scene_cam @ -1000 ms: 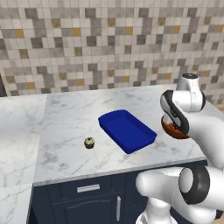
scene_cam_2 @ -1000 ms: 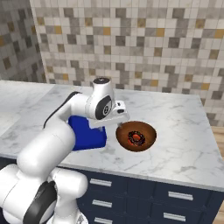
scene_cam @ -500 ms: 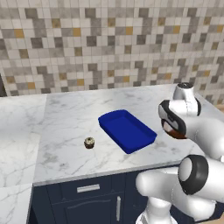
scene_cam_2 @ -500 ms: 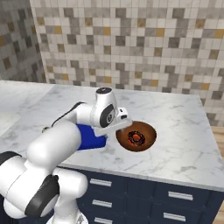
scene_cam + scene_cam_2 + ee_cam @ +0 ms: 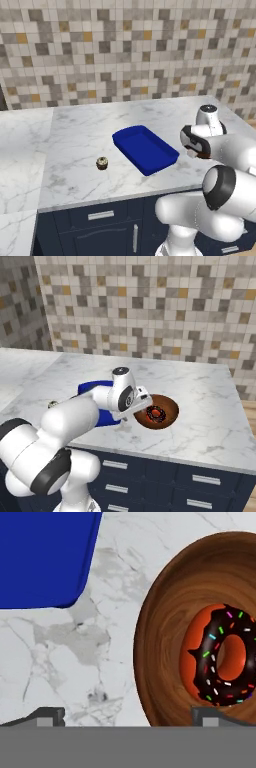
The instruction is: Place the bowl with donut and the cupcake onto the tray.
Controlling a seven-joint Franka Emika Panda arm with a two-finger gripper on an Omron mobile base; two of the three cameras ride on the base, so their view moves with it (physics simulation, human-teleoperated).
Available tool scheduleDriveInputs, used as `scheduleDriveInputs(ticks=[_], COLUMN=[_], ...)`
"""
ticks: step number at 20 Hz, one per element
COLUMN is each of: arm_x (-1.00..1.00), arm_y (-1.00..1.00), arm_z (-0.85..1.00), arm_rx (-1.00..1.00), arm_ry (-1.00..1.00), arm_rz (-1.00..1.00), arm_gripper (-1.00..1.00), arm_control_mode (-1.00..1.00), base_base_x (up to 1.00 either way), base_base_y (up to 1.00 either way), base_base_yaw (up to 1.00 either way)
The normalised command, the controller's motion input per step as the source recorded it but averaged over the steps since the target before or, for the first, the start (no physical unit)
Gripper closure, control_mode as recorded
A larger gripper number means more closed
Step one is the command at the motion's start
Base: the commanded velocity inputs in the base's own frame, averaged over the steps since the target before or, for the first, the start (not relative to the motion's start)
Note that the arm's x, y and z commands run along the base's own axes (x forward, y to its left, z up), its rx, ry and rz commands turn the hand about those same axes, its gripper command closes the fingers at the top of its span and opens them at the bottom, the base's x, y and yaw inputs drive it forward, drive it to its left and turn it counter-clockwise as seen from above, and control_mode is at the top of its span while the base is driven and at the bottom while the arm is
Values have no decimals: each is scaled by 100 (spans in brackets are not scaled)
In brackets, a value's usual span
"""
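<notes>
Hand [image 5: 127,716] spread, straddling bowl [image 5: 170,612] rim

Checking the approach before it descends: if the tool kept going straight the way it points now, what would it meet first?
Probably the near rim of the round brown wooden bowl holding the sprinkled donut, with one fingertip over it; the other would meet bare white marble counter. Depth is uncertain.

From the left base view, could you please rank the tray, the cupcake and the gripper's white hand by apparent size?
1. Tray, clearly largest.
2. White hand, smaller, though it sits nearer the camera.
3. Cupcake, by far the smallest.
</notes>
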Motion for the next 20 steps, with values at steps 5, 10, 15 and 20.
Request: scheduleDriveInputs(ticks=[5,10,15,20], arm_x=[20,22,12,0], arm_y=[-13,-13,-7,0], arm_z=[-19,-16,-17,-18], arm_rx=[0,0,0,0], arm_ry=[0,0,0,0], arm_rz=[5,4,3,1], arm_gripper=[-100,-100,-100,-100], arm_control_mode=[-100,-100,-100,-100], base_base_x=[0,0,0,0], base_base_y=[0,0,0,0], base_base_yaw=[0,0,0,0])
